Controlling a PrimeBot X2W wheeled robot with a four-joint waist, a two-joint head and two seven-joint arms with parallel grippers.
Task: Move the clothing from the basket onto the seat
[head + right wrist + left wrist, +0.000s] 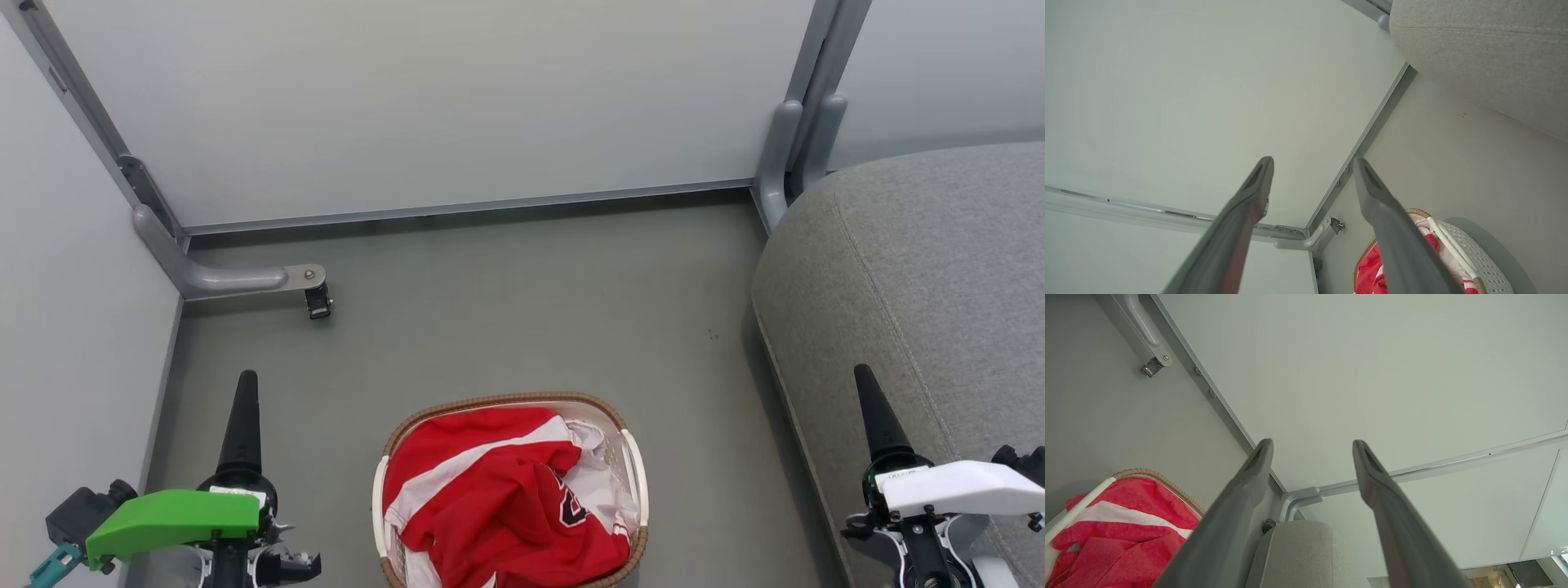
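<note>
Your left gripper [1311, 442] and right gripper [1313, 160], parted and empty, flank the crumpled red white-striped clothing [498, 490], poised to grab.

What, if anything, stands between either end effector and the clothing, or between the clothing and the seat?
Nothing visible does. The red clothing lies uncovered in the open-topped basket, with the left end effector and right end effector both open and empty on either side. Only bare floor separates the basket from the grey seat.
</note>
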